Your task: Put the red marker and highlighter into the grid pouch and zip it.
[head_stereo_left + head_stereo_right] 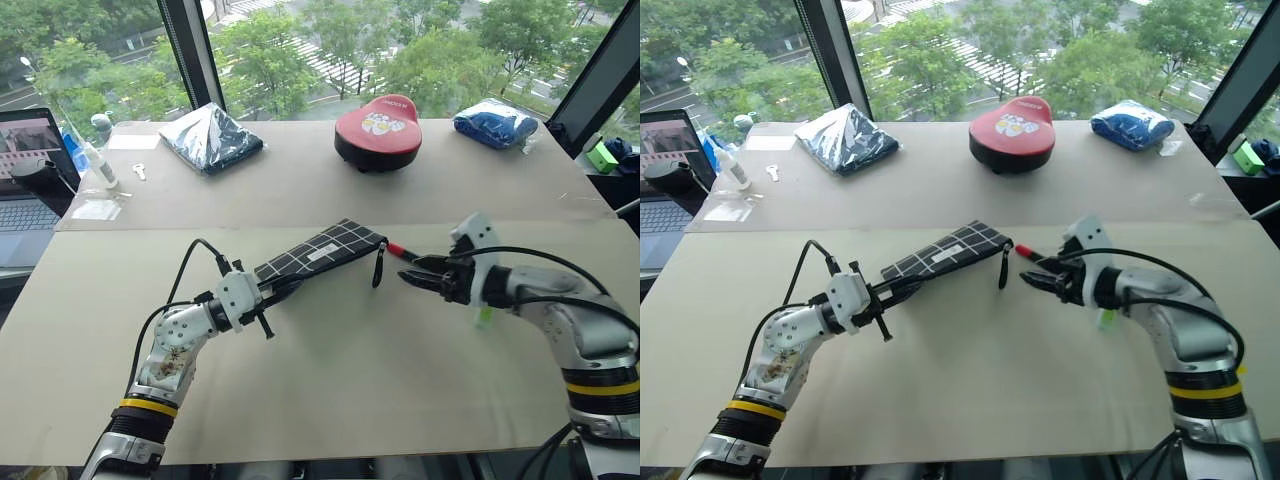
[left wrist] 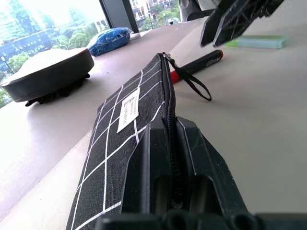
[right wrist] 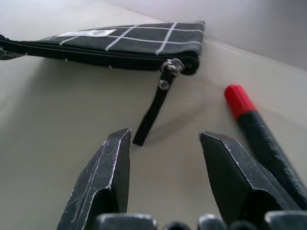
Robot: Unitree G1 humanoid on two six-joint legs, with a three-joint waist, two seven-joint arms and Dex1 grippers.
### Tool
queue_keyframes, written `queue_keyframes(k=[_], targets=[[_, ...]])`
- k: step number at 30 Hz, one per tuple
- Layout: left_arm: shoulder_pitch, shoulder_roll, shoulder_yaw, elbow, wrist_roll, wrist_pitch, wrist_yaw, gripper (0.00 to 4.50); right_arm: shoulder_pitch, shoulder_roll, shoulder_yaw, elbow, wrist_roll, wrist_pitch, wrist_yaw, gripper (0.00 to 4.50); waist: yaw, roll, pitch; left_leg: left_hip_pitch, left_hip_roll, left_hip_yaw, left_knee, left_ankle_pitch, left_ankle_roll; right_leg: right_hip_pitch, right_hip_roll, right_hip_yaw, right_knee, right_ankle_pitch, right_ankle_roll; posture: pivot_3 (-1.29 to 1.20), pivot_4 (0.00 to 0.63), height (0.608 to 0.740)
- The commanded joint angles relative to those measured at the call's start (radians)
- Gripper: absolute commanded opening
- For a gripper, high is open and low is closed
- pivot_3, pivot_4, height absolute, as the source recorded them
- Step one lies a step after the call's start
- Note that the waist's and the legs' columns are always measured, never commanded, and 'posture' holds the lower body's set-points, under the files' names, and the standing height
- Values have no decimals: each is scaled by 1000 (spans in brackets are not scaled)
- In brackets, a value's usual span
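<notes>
Black-and-white fabric of the grid pouch sits pinched at its near end in my left gripper, zipper shut. Just past its pull cord lies the red marker; my right gripper hovers spread. Highlighter beyond. Grabbing the cord could drag the pouch loose.

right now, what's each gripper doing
left gripper: shut on the flat black fabric grid pouch, holding it up.
right gripper: open, holding nothing.
</notes>
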Motion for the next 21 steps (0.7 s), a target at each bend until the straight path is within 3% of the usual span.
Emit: queue_keyframes(k=[1, 14, 17, 21], targets=[[-11, -5, 22, -26, -14, -7, -7, 0, -58, 47, 35, 43, -51, -36, -61, 2538, 1, 0, 0, 0, 0, 0, 0, 0, 0, 0, 0, 0, 0, 0, 0, 0, 150, 740], [6, -27, 38, -29, -2, -18, -3, 0, -156, 126, 87, 207, -108, -67, -74, 2538, 1, 0, 0, 0, 0, 0, 1, 0, 0, 0, 1, 0, 1, 0, 0, 0, 150, 740], [5, -30, 43, -27, 0, -17, -1, 0, -169, 143, 78, 223, -108, -82, -71, 1951, 1, 0, 0, 0, 0, 0, 1, 0, 0, 0, 1, 0, 1, 0, 0, 0, 150, 740], [4, -34, 49, -27, 2, -19, 6, 0, -171, 153, 79, 209, -98, -82, -46, 492, 1, 0, 0, 0, 0, 0, 1, 0, 0, 0, 1, -1, 7, 0, 0, 0, 150, 740]])
